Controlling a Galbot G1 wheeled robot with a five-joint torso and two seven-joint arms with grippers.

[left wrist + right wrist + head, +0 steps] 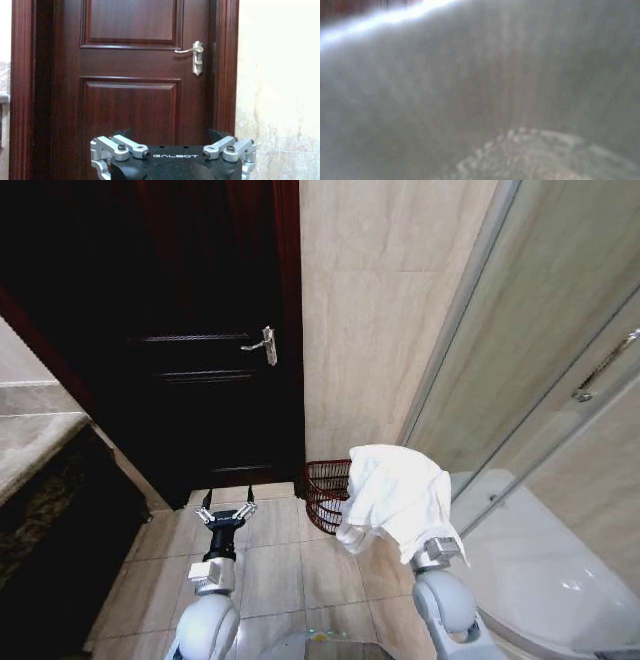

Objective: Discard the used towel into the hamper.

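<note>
The white towel (398,498) hangs draped over the end of the right arm, covering the right pincer (420,535), so I cannot tell how its fingers stand. Just behind it, partly hidden by the cloth, the hamper (325,490) stands on the tiled floor (280,560) by the wall. The left pincer (225,510) is held spread, pointing toward the dark door (130,75).

Hamper (327,492) at frame centre, on floor against wall, right of door (200,340). Towel (396,500) draped over right gripper, lower right, overlapping hamper's right rim. Left gripper (225,511) lower left, before door.
</note>
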